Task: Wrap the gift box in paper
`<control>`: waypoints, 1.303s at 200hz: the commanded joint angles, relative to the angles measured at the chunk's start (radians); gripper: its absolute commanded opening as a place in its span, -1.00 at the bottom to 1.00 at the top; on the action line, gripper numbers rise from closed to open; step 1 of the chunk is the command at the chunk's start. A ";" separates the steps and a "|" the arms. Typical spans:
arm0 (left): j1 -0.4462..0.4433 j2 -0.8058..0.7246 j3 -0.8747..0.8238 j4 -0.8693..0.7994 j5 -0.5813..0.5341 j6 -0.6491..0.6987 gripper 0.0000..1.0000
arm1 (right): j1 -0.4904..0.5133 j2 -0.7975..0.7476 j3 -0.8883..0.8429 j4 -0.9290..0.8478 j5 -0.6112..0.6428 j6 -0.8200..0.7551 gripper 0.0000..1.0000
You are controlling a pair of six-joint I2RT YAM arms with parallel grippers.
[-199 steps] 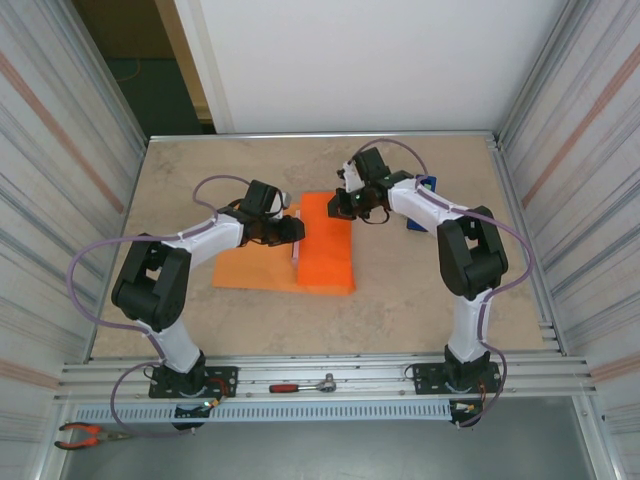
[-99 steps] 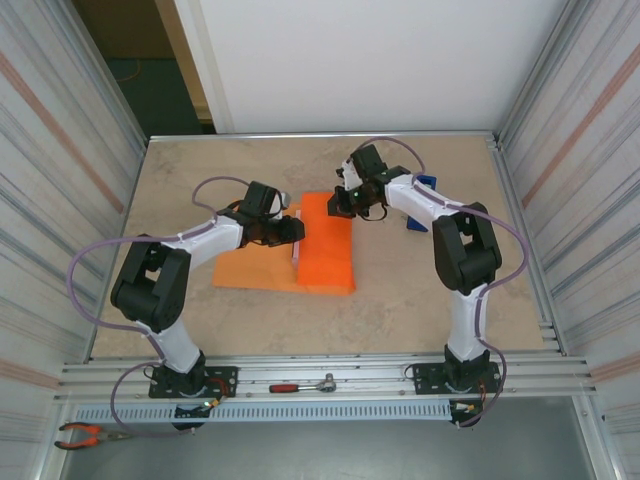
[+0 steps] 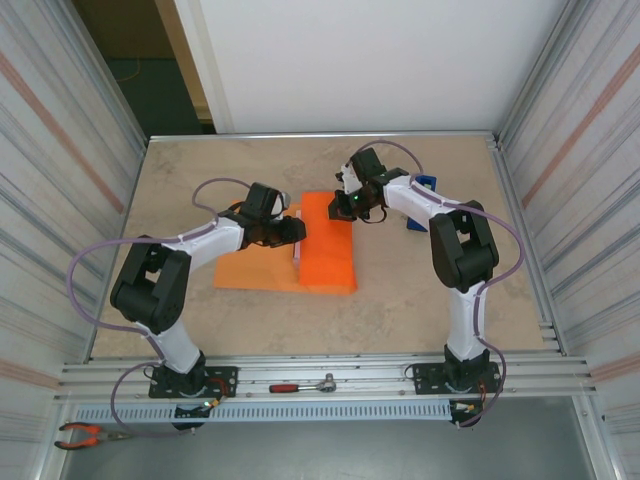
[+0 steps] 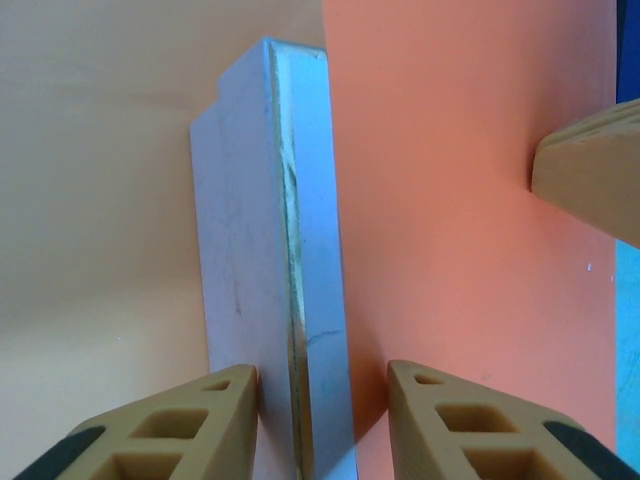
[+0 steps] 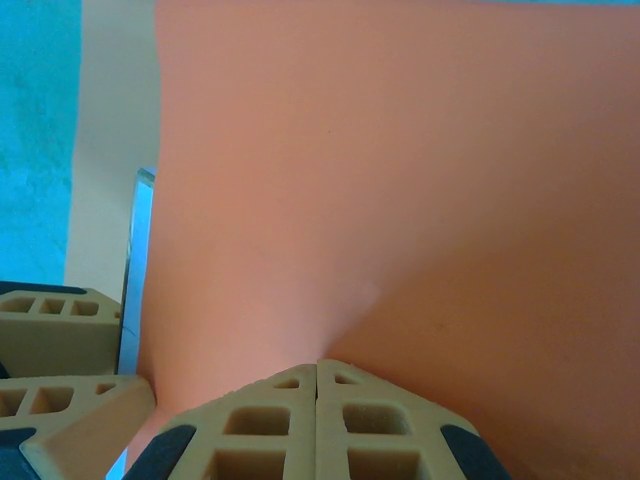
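The orange paper (image 3: 330, 250) lies mid-table, its right half folded up over the gift box (image 3: 297, 238), of which a pale strip shows along the left edge. In the left wrist view the gift box (image 4: 265, 250) shows a bare side and edge beside the paper (image 4: 460, 200). My left gripper (image 4: 320, 372) straddles that edge, open: one finger against the box's side, the other over the paper with a gap. My right gripper (image 5: 318, 365) is shut, its tips pressed down on the paper (image 5: 400, 180) at the far end (image 3: 343, 208).
A blue tape dispenser (image 3: 422, 190) stands just right of the right gripper. A ratchet wrench (image 3: 305, 384) lies on the front rail and pliers (image 3: 85, 435) at the bottom left. Ribbed metal walls (image 3: 60, 150) close in both sides.
The right wrist has shifted slightly over the far end of the wrapped box. The left gripper has stayed at the box's left edge.
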 commanded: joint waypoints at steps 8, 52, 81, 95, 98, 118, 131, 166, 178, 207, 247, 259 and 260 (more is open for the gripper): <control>0.050 -0.068 0.001 -0.109 -0.022 0.008 -0.15 | -0.009 0.022 -0.051 -0.033 0.059 -0.025 -1.00; 0.224 -0.225 -0.140 -0.129 -0.037 -0.018 0.16 | -0.008 0.021 -0.072 -0.016 0.053 -0.020 -1.00; 0.328 -0.307 -0.279 -0.135 -0.098 -0.054 0.30 | -0.009 0.020 -0.085 -0.010 0.052 -0.019 -1.00; 0.372 -0.335 -0.338 -0.134 -0.129 -0.073 0.37 | -0.009 0.019 -0.086 -0.008 0.052 -0.021 -1.00; 0.381 -0.342 -0.348 -0.134 -0.137 -0.077 0.38 | -0.009 0.020 -0.087 -0.009 0.051 -0.021 -1.00; 0.423 -0.373 -0.403 -0.132 -0.176 -0.095 0.42 | -0.009 0.020 -0.087 -0.009 0.049 -0.020 -1.00; 0.434 -0.376 -0.419 -0.128 -0.192 -0.097 0.44 | -0.009 0.020 -0.086 -0.011 0.049 -0.020 -1.00; 0.434 -0.333 -0.423 -0.105 -0.177 -0.087 0.47 | -0.007 0.019 -0.083 -0.013 0.050 -0.022 -1.00; 0.434 -0.314 -0.421 -0.096 -0.155 -0.082 0.47 | -0.007 0.020 -0.084 -0.013 0.050 -0.023 -1.00; 0.415 -0.295 -0.430 -0.039 -0.101 -0.066 0.47 | -0.007 0.020 -0.083 -0.014 0.050 -0.023 -1.00; 0.333 -0.288 -0.410 0.072 -0.046 -0.032 0.48 | -0.007 0.019 -0.082 -0.016 0.049 -0.024 -1.00; 0.322 -0.274 -0.394 0.103 -0.029 -0.022 0.49 | -0.007 0.017 -0.082 -0.017 0.050 -0.025 -1.00; 0.321 -0.272 -0.393 0.106 -0.027 -0.021 0.49 | -0.007 0.018 -0.082 -0.019 0.050 -0.025 -1.00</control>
